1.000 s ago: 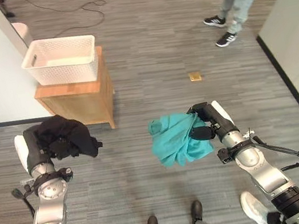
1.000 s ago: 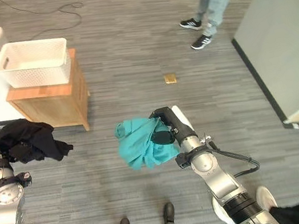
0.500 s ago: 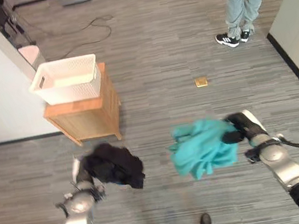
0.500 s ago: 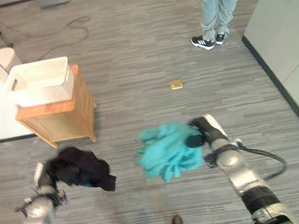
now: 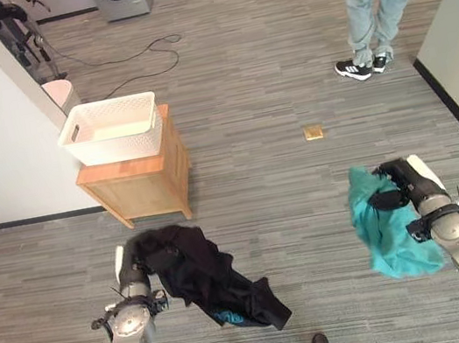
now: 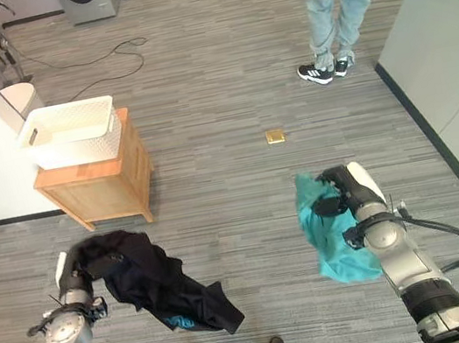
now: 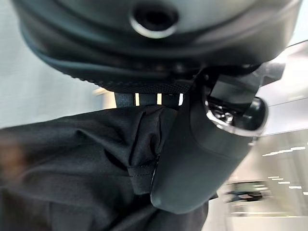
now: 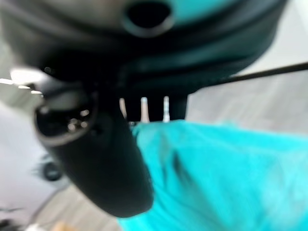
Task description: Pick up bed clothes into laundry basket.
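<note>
A: Your left hand (image 5: 132, 276) grips the black garment (image 5: 204, 278); your right hand (image 5: 405, 185) pinches the teal cloth (image 5: 382, 229), both hanging off the floor.

B: Walk to the white laundry basket (image 5: 114, 130) on the wooden cabinet (image 5: 138, 180); lift both above its rim

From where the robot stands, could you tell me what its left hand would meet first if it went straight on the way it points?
Probably the wooden cabinet bearing the white laundry basket; bare floor lies between. The left hand, fingers shut on the black garment, points roughly that way, though depth is unclear.
</note>
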You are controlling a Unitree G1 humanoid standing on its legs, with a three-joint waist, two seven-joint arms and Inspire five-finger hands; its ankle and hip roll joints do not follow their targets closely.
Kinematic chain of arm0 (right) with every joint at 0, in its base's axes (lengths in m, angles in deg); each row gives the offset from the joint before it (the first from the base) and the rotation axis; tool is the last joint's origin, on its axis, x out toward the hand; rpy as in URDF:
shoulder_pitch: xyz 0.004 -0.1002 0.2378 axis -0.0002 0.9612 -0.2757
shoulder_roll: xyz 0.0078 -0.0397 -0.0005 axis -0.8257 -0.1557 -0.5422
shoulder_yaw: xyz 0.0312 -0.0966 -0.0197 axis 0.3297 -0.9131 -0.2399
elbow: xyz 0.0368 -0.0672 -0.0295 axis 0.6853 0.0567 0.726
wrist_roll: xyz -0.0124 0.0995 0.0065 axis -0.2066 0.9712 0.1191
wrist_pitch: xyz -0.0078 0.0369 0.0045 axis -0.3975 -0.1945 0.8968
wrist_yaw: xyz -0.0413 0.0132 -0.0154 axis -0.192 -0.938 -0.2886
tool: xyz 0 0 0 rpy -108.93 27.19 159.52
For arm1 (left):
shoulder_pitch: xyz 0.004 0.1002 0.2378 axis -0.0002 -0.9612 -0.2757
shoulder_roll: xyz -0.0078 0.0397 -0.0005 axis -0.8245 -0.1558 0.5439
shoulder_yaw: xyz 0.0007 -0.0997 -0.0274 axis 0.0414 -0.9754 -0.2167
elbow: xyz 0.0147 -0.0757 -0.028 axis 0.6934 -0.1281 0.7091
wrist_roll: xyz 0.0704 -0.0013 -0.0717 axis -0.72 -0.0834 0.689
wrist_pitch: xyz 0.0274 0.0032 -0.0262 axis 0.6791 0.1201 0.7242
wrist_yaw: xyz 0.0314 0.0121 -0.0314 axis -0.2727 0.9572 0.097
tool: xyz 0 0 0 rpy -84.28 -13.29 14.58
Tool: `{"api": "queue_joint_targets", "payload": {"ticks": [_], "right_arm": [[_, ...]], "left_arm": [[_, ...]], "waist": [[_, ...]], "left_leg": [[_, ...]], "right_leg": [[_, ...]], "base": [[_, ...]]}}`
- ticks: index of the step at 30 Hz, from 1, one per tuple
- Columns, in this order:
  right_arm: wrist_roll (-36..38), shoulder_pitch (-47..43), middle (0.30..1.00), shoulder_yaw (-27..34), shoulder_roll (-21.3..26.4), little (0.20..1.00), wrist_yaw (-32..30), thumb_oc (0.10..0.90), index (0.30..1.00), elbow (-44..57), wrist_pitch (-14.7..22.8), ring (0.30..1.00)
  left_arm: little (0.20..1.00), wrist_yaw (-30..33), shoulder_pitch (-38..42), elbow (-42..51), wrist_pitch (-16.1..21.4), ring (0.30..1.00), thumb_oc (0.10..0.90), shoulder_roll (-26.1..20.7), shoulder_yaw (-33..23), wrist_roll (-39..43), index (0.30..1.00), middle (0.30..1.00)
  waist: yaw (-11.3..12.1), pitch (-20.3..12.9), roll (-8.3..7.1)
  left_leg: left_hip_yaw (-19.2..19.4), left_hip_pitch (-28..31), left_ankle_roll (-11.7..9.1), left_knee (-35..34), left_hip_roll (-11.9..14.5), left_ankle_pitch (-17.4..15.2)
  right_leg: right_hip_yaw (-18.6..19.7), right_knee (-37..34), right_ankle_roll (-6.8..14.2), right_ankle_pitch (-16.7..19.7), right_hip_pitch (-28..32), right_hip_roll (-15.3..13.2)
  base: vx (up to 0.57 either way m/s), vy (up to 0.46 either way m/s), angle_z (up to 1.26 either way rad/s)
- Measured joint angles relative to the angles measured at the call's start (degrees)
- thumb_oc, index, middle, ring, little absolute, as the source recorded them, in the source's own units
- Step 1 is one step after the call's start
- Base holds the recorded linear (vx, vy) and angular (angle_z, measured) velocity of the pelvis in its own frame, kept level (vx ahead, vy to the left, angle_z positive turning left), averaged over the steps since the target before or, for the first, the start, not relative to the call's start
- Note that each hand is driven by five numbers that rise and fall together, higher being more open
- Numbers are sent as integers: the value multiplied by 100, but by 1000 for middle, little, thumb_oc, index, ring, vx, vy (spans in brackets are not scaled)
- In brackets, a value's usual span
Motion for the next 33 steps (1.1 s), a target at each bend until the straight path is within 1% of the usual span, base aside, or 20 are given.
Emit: {"api": "queue_joint_targets", "payload": {"ticks": [3,5,7,11,12,14,15,16,18,21,22,23,24,25,26,27,29,30,32,33], "right_arm": [[6,-2,300,28,137,300,-46,400,300,121,208,300],[10,3,300,165,206,300,-108,400,300,146,208,300],[21,8,300,308,210,300,-185,400,300,280,213,300],[101,21,300,483,229,300,-378,400,300,753,468,300],[103,22,300,484,228,300,-380,400,300,780,523,300],[112,28,300,488,229,300,-381,400,300,1007,599,300],[114,34,300,488,231,300,-385,400,300,1083,620,300],[120,50,300,494,228,300,-400,400,300,1308,652,300],[119,72,300,490,215,300,-406,400,300,1510,696,300],[101,289,300,493,201,300,-407,400,300,1791,699,300],[91,291,300,492,163,300,-402,400,300,1769,696,300],[90,290,300,492,153,300,-402,400,300,1757,690,300],[87,244,300,496,120,300,-392,400,300,1696,668,300],[78,231,300,545,64,300,-395,400,300,1620,664,300],[73,225,300,554,80,300,-360,400,300,1614,626,300],[70,201,300,563,91,300,-360,400,300,1574,627,300],[69,126,300,598,105,300,-360,400,300,1590,618,300],[62,100,300,656,102,300,-403,400,300,1637,622,300],[1,25,300,704,112,300,-470,400,300,1654,584,300],[-56,-44,300,697,110,300,-476,400,300,1656,576,300]], "left_arm": [[300,209,227,310,189,300,400,-99,-104,-265,300,300],[300,370,542,342,239,300,400,-188,-76,-462,300,300],[300,564,633,486,264,300,400,-314,-89,-584,300,300],[300,886,697,661,380,300,400,-821,-372,-841,300,300],[300,939,698,658,379,300,400,-817,-435,-839,300,300],[300,1092,720,659,382,300,400,-806,-653,-838,300,300],[300,1117,729,657,382,300,400,-798,-687,-839,300,300],[300,1178,801,641,382,300,400,-792,-730,-843,300,300],[300,1168,887,627,382,300,400,-770,-700,-954,300,300],[300,1135,857,625,387,300,400,-615,-500,-1063,300,300],[300,1132,783,633,389,300,400,-338,-478,-1059,300,300],[300,1125,744,649,389,300,400,-223,-467,-1053,300,300],[300,1063,685,658,394,300,400,-57,-458,-1044,300,300],[300,951,604,649,393,300,400,22,-373,-937,300,300],[300,868,506,656,393,300,400,75,-343,-911,300,300],[300,794,377,642,393,300,400,91,-277,-879,300,300],[300,768,181,631,391,300,400,193,-289,-770,300,300],[300,753,165,635,392,300,400,214,-267,-700,300,300],[300,694,181,719,408,300,400,218,-278,-703,300,300],[300,650,166,718,425,300,400,216,-276,-705,300,300]], "waist": [[39,-2,-8],[-59,7,-10],[-153,28,-20],[-153,177,-291],[-158,181,-297],[-210,266,-252],[-250,299,-215],[-386,368,-142],[-634,453,-179],[-943,452,-442],[-890,434,-352],[-864,420,-328],[-808,435,-355],[-837,490,-425],[-837,537,-516],[-710,545,-529],[-594,573,-635],[-543,580,-705],[-474,623,-960],[-369,618,-954]], "left_leg": [[-161,16,41,15,-21,36],[-404,24,105,30,-36,67],[-574,85,168,35,-43,80],[-814,158,269,33,-168,28],[-849,160,275,34,-150,22],[-1095,151,311,33,8,-41],[-1194,136,427,34,64,-119],[-1417,20,491,53,220,-163],[-1839,-44,519,77,267,-230],[-2526,171,215,-9,214,-426],[-2585,294,288,-8,411,-569],[-2531,312,115,92,435,-613],[-2444,216,-171,785,436,-679],[-2184,-46,-602,1679,348,-525],[-2033,-253,-690,2173,230,-459],[-1970,-336,-764,2566,185,-260],[-1611,-718,-886,3621,235,166],[-1214,-1034,-876,4135,296,141],[-535,-1388,-797,4152,263,21],[-203,-1505,-773,3718,238,-48]], "right_leg": [[-201,157,18,-81,64,-65],[-269,953,119,-390,-145,-222],[-206,1827,346,-618,-425,-409],[333,2790,502,-833,-827,-578],[418,2774,550,-951,-843,-563],[775,2304,551,-1098,-930,-190],[826,2177,541,-1095,-1004,-24],[975,1668,453,-983,-1296,242],[1250,652,604,-520,-1451,381],[1496,279,563,-228,-1363,123],[1360,579,314,177,-1376,277],[1282,662,277,193,-1391,311],[1214,801,158,182,-1368,335],[1009,815,-60,91,-1161,280],[992,811,-151,173,-1005,223],[962,874,-390,-24,-924,261],[923,863,-556,-151,-667,244],[944,806,-683,-238,-548,232],[997,627,-653,-151,-488,104],[985,456,-620,-177,-398,140]], "base": [[41,83,36],[24,93,75],[51,44,57],[245,18,22],[409,-30,25],[493,-30,33],[488,-25,60],[482,-42,76],[443,-105,110],[445,-175,136],[315,-171,82],[404,-163,54],[334,-136,56],[456,-228,70],[304,-252,50],[284,-276,5],[296,-194,-8],[312,-74,21],[392,-6,9],[381,31,-3]]}}
